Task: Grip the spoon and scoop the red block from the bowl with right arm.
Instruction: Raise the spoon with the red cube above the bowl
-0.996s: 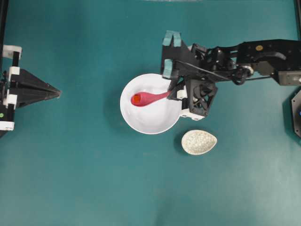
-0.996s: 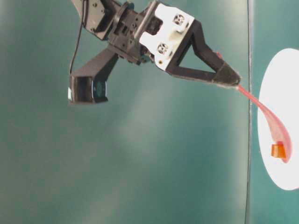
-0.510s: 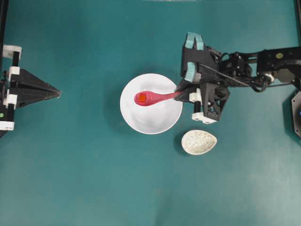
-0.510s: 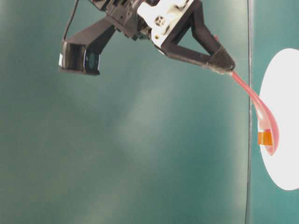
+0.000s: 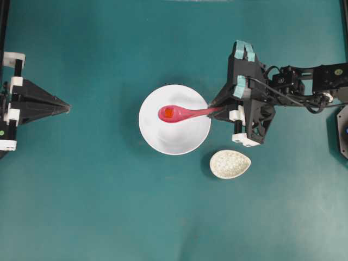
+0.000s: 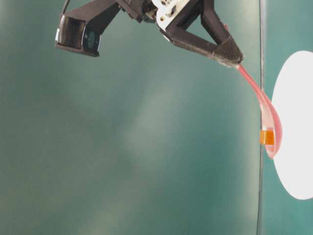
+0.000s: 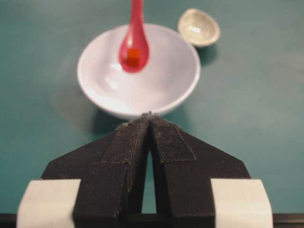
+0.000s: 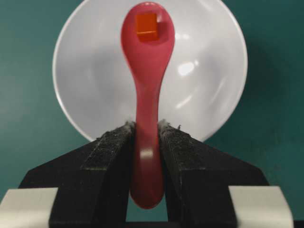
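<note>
My right gripper is shut on the handle of the pink-red spoon, just outside the right rim of the white bowl. The tiny red block sits in the spoon's scoop, over the middle of the bowl. In the right wrist view the handle of the spoon is clamped between both fingers and the block lies at the far end of the scoop. The table-level view shows the spoon lifted off the bowl with the block in it. Far left, my left gripper is shut and holds nothing.
A small oval speckled dish lies just below and right of the bowl, under the right wrist. In the left wrist view it lies behind the bowl. Teal table surface surrounds everything.
The right arm has drawn back to the right and risen, carrying the spoon with the red block up from the bowl's floor. The left arm has not moved.
</note>
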`<state>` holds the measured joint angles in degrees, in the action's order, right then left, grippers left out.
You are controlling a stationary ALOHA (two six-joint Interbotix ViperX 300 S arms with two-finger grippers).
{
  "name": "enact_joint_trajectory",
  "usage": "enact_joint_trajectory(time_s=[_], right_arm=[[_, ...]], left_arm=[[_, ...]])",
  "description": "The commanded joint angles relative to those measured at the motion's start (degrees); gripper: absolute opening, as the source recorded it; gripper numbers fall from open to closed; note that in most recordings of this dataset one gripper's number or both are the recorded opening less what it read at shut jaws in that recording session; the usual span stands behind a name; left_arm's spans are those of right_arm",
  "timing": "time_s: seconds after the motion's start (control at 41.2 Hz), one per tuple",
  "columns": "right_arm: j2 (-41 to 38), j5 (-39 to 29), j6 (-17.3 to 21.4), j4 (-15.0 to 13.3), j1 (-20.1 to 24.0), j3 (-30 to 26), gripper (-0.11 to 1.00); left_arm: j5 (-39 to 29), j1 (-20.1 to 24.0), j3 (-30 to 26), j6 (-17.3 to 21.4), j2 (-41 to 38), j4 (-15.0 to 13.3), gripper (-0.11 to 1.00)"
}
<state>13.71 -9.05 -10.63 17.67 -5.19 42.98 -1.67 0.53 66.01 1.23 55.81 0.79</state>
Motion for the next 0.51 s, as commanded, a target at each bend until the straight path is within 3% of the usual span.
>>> enact_joint_trajectory(time_s=[0.0, 0.486], right_arm=[[1.76, 0.70, 0.09, 0.44, 0.18, -0.62, 0.24], [5.71, -0.18, 0.09, 0.44, 0.09, -1.32, 0.24]], left_arm=[[0.18, 0.00, -1.32, -0.09, -0.35, 0.09, 0.00], [0.18, 0.00, -1.41, -0.26, -0.35, 0.09, 0.00]])
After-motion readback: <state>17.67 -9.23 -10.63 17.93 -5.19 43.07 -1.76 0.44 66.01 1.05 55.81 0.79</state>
